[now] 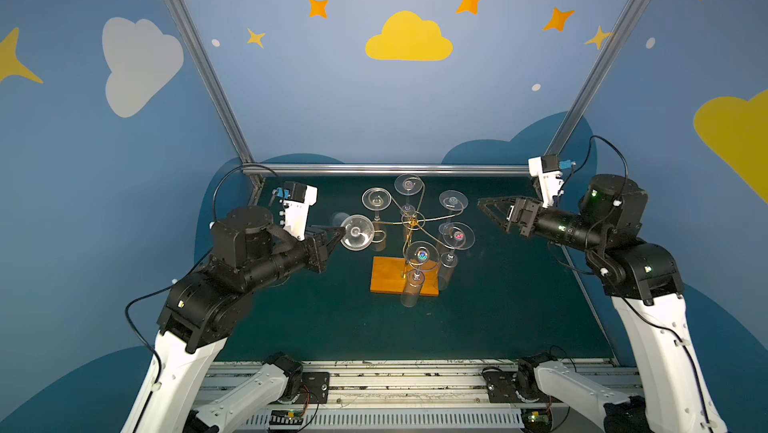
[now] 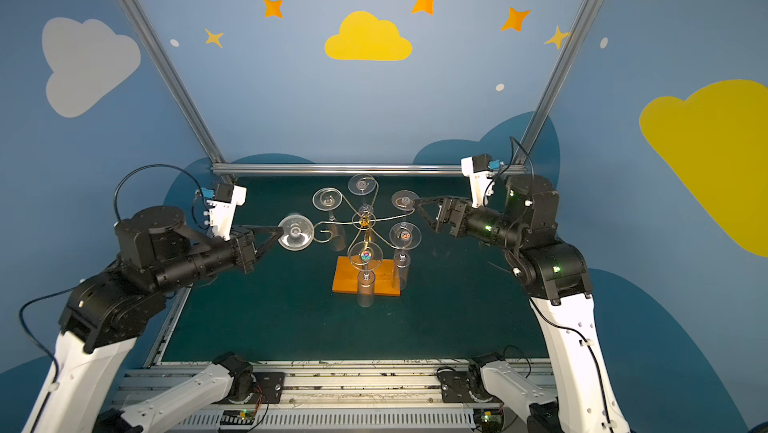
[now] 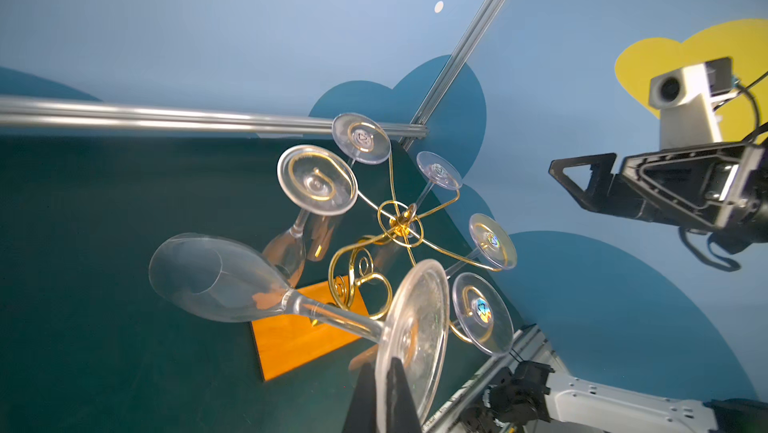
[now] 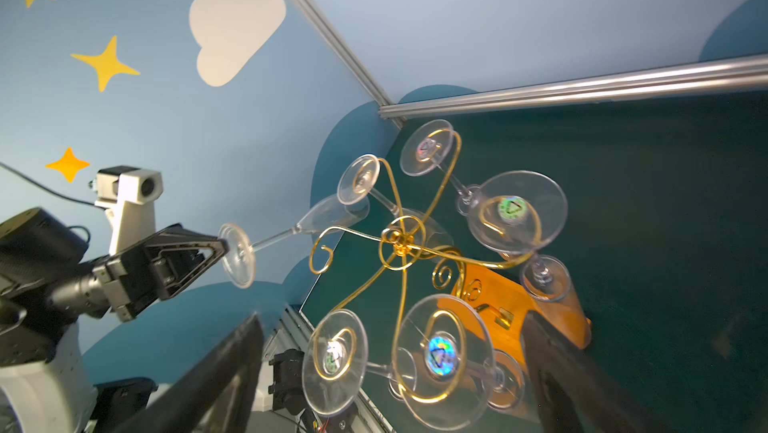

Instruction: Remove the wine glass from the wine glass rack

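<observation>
The left fingers (image 3: 363, 406) pinch the foot of the wine glass (image 3: 232, 281), tilted just beyond their tips and seemingly clear of the empty curl of the wine glass rack (image 3: 400, 223) behind it, so carrying it away steadily seems next; farther off, the right fingers (image 4: 224, 368) stand spread.

Robot lab test cell, dressed like a nursery.
Framed by aluminium posts (image 1: 199, 57) slanting through upper left and upper right, walled with blue panels (image 1: 311, 111) painted with a yellow cloud (image 1: 409, 38) top centre and orange stars (image 1: 318, 7); floored at centre with a dark green mat (image 1: 498, 318); flanked at lower left and lower right by black-and-white arms (image 1: 232, 269) mounted on a slotted metal rail (image 1: 415, 383) along the bottom edge, with bare circuit boards (image 1: 286, 417) just beside the mounts.
</observation>
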Robot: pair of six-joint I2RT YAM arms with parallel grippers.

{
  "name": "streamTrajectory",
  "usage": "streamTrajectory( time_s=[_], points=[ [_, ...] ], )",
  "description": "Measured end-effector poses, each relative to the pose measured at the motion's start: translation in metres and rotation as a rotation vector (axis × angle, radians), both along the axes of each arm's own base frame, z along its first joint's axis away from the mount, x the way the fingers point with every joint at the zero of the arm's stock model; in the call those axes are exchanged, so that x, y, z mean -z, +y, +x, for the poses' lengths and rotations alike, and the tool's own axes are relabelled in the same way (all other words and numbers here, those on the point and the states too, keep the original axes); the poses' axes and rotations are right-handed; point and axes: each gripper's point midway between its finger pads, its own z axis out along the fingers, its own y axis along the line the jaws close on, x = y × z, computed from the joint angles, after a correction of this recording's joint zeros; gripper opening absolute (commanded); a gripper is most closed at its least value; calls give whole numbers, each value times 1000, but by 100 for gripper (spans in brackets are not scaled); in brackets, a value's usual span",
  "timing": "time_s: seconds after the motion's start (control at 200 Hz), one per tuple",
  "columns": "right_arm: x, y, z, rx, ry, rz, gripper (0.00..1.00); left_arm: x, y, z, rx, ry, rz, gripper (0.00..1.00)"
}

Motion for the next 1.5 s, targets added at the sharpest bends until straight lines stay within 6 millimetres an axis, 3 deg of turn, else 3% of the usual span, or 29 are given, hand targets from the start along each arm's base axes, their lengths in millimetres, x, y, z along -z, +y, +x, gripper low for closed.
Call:
streamTrajectory(
  time_s=[0.19,0.36,0.491,0.731,1.081,1.256,1.502],
  points=[
    [-7,21,0,-60,-26,-12,94,-21,-5,16,15,-130,90,3],
    [-15,36,3,-92,-45,-17,94,-51,-9,18,23,-287,171,3],
    [-24,45,2,-121,-71,-11,94,-62,-20,18,49,-393,241,3],
    [-40,55,2,-145,-100,12,92,-56,-77,6,180,-638,436,3],
    [-38,58,0,-153,-83,28,90,-54,-158,-15,244,-1010,676,3],
    [-32,57,-4,-156,-74,26,87,-48,-181,-25,241,-1146,771,3],
    [-31,60,-11,-187,-69,32,68,-45,-196,-27,214,-1237,852,3]
  ],
)
